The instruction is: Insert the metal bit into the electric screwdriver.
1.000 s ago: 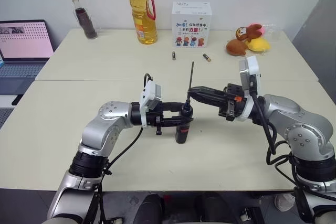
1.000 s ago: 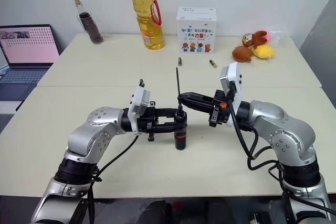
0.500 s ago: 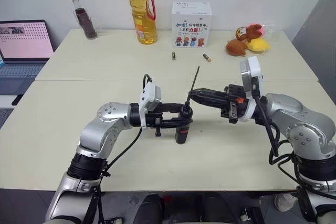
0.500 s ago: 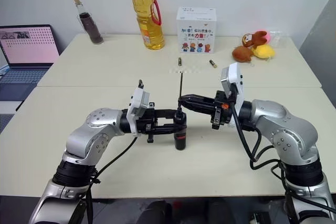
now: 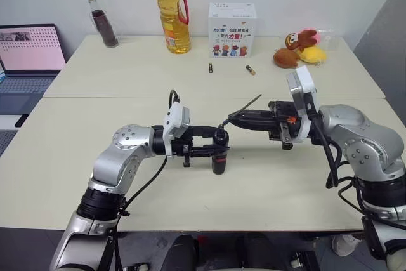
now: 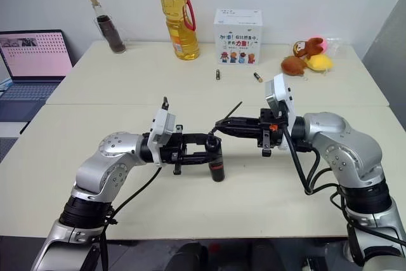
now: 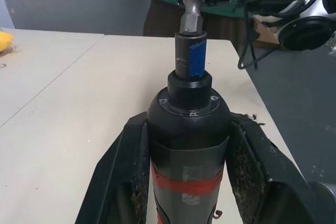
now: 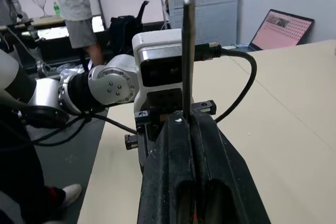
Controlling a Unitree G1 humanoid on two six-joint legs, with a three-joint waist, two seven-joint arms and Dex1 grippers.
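Left pincer: clamped on the electric screwdriver, fingers on both sides of its upper body just above the red band.
Electric screwdriver: held upright over the middle of the near worktop, its socket end up; whether its lower end touches the surface cannot be told.
Right pincer: fingers pressed together on the metal bit, gripping it near its lower end.
Metal bit: tilted, its free end slanting up toward the right edge of the worktop; its gripped end sits in the mouth of the screwdriver's socket.
Far worktop: two batteries near the middle; an oil bottle, a dark bottle, a printed box and plush toys along the far edge.
Laptop: off the left edge, open.
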